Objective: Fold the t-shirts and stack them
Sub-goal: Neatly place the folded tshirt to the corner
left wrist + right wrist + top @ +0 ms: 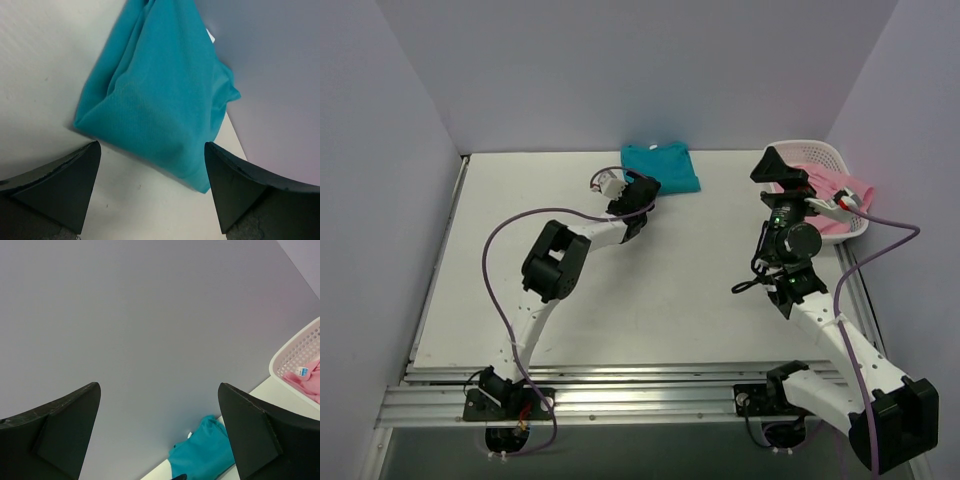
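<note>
The teal t-shirt (662, 165) lies folded at the back middle of the table, by the rear wall. It fills the left wrist view (155, 95) and shows small in the right wrist view (202, 450). My left gripper (642, 190) is open and empty just in front of its near edge, not touching it. The pink t-shirt (840, 187) lies bunched in the white basket (820, 152) at the back right; a corner shows in the right wrist view (307, 380). My right gripper (782, 165) is open and empty, raised beside the basket and pointing at the rear wall.
Grey walls close in the table at the back and both sides. The basket's rim (295, 352) sits against the right wall. Purple cables loop over the table from each arm. A metal rail runs along the table's near edge.
</note>
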